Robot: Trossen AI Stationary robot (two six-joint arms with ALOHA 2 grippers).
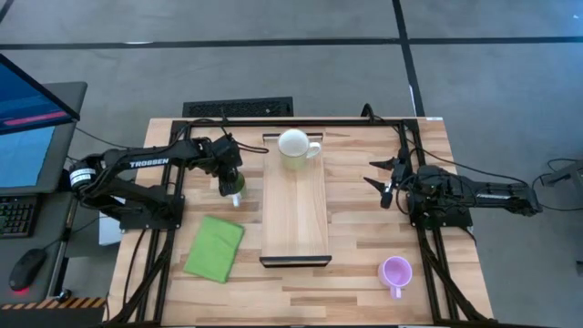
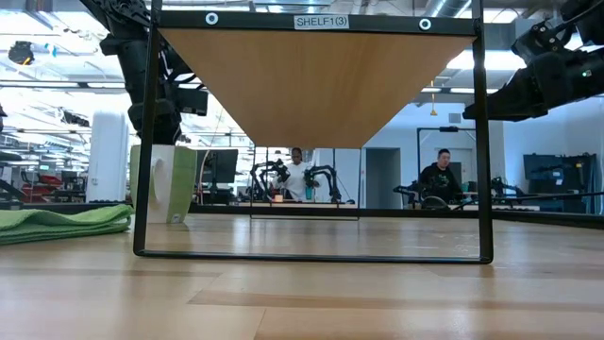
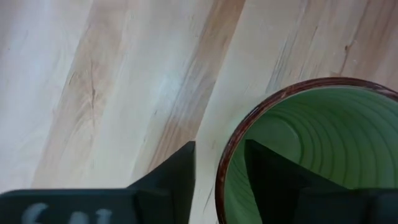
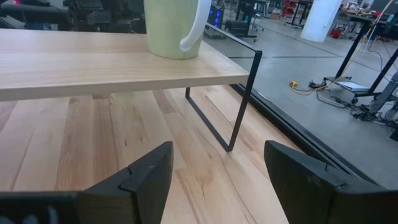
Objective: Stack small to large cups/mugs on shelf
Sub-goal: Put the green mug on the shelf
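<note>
A mug, green inside with a brown rim (image 3: pixel 298 143), stands on its base on the table left of the shelf (image 1: pixel 294 205); it also shows in the low view (image 2: pixel 175 184). My left gripper (image 3: pixel 221 146) reaches down over its rim, open, with one finger inside and one outside. A pale mug (image 1: pixel 294 146) with a white handle stands on the shelf's far end and shows in the right wrist view (image 4: pixel 174 28). A light purple mug (image 1: pixel 395 271) stands on the table at the near right. My right gripper (image 1: pixel 387 178) is open and empty, right of the shelf. My left gripper comes from above, pointing down, and straddles the green mug's rim (image 3: pixel 225 168). One finger (image 3: pixel 273 180) is inside and one (image 3: pixel 174 180) outside. A strip of table shows between the outer finger and the wall. I cannot tell whether the inner finger touches the wall.
A folded green cloth (image 1: pixel 215 248) lies on the table left of the shelf's near end. The shelf's dark frame (image 2: pixel 142 142) stands at its ends. The shelf board has free room from its middle to its near end (image 1: pixel 294 228). People sit in the room beyond the table.
</note>
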